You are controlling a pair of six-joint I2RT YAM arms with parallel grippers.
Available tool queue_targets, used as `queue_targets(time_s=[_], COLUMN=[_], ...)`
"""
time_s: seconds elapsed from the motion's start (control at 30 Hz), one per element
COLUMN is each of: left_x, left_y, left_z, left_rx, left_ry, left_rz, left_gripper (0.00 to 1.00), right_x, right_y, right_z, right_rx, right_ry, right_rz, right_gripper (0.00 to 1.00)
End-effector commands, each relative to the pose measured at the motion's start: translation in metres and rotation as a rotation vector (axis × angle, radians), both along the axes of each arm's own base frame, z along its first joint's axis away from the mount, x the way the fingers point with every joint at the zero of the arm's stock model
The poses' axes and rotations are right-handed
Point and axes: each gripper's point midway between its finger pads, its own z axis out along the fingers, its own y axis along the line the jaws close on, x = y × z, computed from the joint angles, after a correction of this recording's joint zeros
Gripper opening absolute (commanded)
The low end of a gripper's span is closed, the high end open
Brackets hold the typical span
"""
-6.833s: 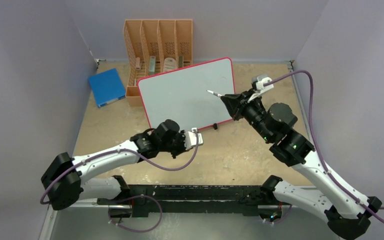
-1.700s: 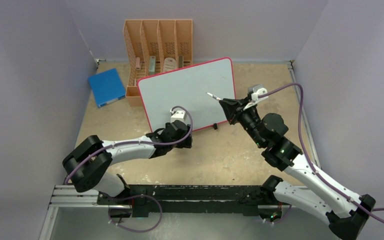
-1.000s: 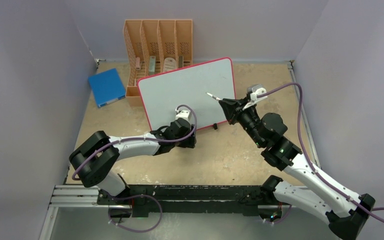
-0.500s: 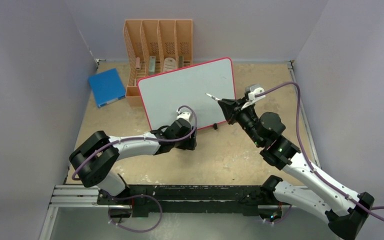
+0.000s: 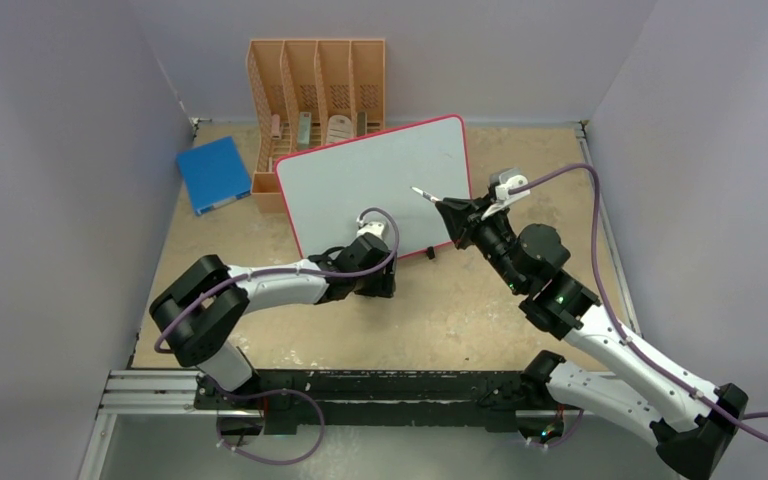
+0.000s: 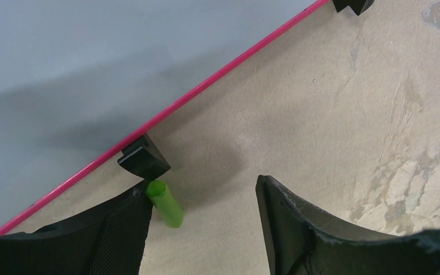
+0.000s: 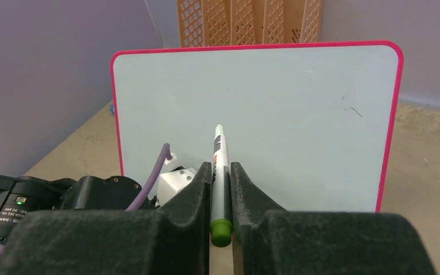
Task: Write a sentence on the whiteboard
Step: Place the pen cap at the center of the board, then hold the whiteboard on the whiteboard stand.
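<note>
Right hand [image 7: 222, 175] pinches a marker [image 7: 219, 154], its tip pointing at the whiteboard [image 5: 375, 185], which stands propped near the counter's [image 5: 480, 310] back edge before an orange rack [image 5: 317, 80]. Left hand [image 6: 203, 229] hangs spread beside the board's bottom rim, a green cap [image 6: 165, 203] just by one finger.

L gripper [image 6: 203, 197] low, jaws apart; R gripper [image 7: 220, 172] raised fwd, tight on marker [image 7: 219, 150].
</note>
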Motion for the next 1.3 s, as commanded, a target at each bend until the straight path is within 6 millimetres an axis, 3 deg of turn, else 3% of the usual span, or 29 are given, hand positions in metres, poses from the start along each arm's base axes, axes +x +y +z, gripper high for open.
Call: queue_targets(time_s=[0.0, 0.33, 0.6, 0.73, 0.97, 1.13, 1.27], left_x=[0.003, 0.014, 0.004, 0.001, 0.013, 0.034, 0.053], left_y=[-0.010, -0.015, 0.005, 0.014, 0.028, 0.054, 0.084], left_z=[0.007, 0.017, 0.036, 0.066, 0.139, 0.183, 0.205], left_rx=[-0.055, -0.042, -0.033, -0.051, -0.114, -0.177, -0.211], left_ry=[0.017, -0.016, -0.026, -0.072, -0.205, -0.301, -0.346], left_rz=[0.026, 0.029, 0.066, 0.058, -0.010, -0.054, -0.043], left_gripper=[0.63, 0.63, 0.63, 0.64, 0.64, 0.67, 0.67], right_x=[0.001, 0.000, -0.001, -0.001, 0.004, 0.008, 0.011], right_y=[-0.004, -0.003, -0.003, -0.002, -0.006, -0.007, -0.004], right_z=[0.013, 0.011, 0.010, 0.009, 0.016, 0.026, 0.027], right_rx=[0.030, 0.031, 0.035, 0.037, 0.049, 0.033, 0.018], right_ry=[-0.045, -0.042, -0.039, -0.046, -0.078, -0.116, -0.128], right_rz=[-0.018, -0.012, -0.006, -0.004, -0.034, -0.053, -0.047], right_gripper=[0.00, 0.00, 0.00, 0.00, 0.00, 0.00, 0.00])
